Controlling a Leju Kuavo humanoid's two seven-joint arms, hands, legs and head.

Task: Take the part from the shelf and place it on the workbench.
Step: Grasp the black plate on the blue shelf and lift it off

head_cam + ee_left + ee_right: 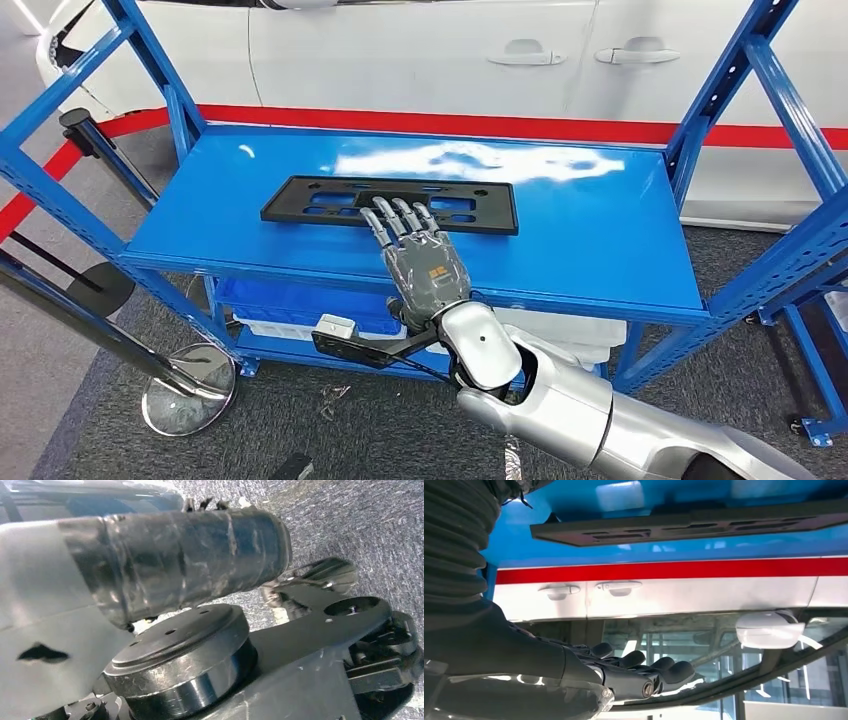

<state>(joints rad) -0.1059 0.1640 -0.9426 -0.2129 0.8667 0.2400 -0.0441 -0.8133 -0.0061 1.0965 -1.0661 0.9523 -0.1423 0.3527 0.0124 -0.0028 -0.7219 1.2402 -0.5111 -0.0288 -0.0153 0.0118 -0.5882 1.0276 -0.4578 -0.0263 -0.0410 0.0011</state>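
Reaching in from below, the robot's silver right arm stretches its grey right hand [425, 262] over the front of the blue metal shelf [600, 230], fingers [644, 667] straight, slightly apart and holding nothing. Their tips lie over the near edge of the flat black rectangular plastic part [300, 201], which rests on the shelf top before a white car [420, 50]; contact cannot be judged.

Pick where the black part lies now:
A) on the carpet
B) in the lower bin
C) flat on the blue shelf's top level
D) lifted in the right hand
C: the black part lies flat on the blue shelf, with the right hand spread above its near edge.
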